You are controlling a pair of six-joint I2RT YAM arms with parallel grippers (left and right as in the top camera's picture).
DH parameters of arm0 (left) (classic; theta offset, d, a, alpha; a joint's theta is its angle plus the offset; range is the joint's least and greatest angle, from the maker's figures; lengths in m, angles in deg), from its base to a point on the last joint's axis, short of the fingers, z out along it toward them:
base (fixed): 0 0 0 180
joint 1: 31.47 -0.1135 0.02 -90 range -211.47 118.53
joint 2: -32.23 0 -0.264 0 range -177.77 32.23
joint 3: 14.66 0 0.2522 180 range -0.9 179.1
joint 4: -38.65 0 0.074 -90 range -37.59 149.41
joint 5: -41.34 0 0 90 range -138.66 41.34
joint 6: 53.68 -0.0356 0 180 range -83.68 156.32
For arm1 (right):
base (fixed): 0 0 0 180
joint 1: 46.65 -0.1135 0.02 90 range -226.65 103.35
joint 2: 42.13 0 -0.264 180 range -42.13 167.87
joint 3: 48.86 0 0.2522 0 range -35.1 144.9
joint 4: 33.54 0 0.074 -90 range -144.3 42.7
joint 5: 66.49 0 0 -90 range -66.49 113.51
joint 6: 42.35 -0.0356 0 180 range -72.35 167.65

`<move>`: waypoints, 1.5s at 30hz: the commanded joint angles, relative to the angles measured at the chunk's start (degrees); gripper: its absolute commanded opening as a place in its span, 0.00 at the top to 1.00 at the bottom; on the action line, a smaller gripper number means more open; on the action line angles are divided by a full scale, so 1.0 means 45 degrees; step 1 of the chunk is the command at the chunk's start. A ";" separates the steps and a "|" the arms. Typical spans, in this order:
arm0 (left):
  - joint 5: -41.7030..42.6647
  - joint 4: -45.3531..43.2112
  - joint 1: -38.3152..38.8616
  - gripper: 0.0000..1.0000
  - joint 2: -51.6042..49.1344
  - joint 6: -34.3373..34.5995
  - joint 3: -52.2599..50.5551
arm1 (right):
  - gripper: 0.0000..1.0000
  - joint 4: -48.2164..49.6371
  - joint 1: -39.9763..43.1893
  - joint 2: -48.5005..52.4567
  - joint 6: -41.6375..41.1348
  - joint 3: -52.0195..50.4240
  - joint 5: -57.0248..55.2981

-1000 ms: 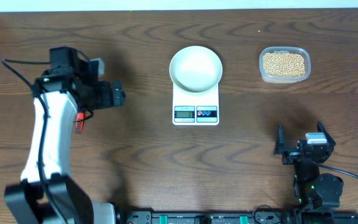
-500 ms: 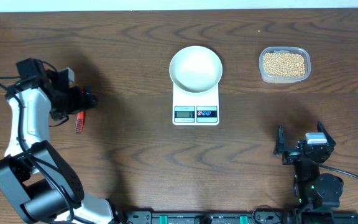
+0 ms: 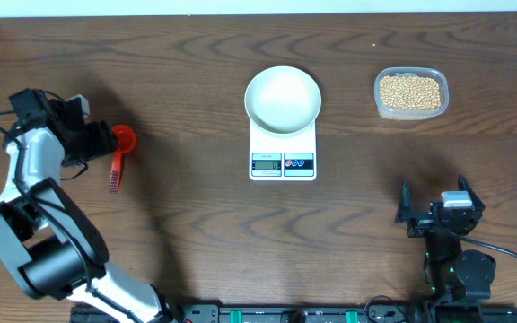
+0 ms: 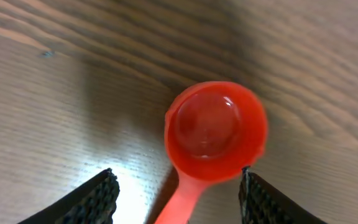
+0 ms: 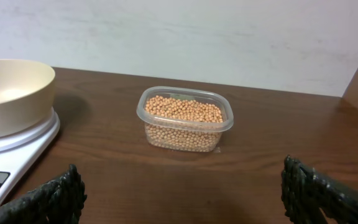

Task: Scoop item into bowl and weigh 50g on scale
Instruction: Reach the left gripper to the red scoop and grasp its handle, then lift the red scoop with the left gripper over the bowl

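left claw [image 4: 178, 198]: partly open, closing, and holding nothing; its fingers [image 4: 95, 200] stand either side of the scoop's handle at the bottom of the left wrist view, with no contact that i can see.
red scoop [image 4: 215, 129]: lies flat on the wooden table [image 3: 187, 224] at the left of the overhead frame, cup upward and empty, handle running toward the lower edge.
right claw [image 5: 180, 193]: wide open, empty, parked at the lower right of the overhead frame, well apart from everything.
beans [image 5: 184, 111]: loose pile in a clear plastic tub [image 3: 410, 92], upper right of the overhead frame.
bowl [image 3: 282, 98]: empty, sitting on the scale [image 3: 283, 154], upper centre; the display is too small to read.
handling: the beans look hard, smooth and light, likely to roll and scatter, so carry them in the cup rather than pinching them. the scoop looks like thin, stiff, slick plastic; grip the handle partway along and keep the cup level.
step: probably closing on the handle; no beans moved yet.
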 commanded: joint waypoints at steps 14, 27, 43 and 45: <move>-0.0073 -0.1224 0.0199 0.61 -0.1899 -0.0437 0.0049 | 0.01 -0.0044 -0.0063 -0.0058 -0.0063 -0.0039 -0.0019; -0.0063 -0.1933 0.0199 0.93 -0.1846 0.4945 0.0063 | 0.01 -0.0044 -0.0063 -0.0058 -0.0063 -0.0039 -0.0019; 0.3823 -0.2229 0.1579 0.93 0.2482 1.6718 0.0063 | 0.01 -0.0044 -0.0063 -0.0058 -0.0063 -0.0039 -0.0019; 0.2900 -0.2263 0.2259 0.93 0.3497 1.6946 0.0063 | 0.01 -0.0039 -0.0063 -0.0058 -0.0063 -0.0039 -0.0019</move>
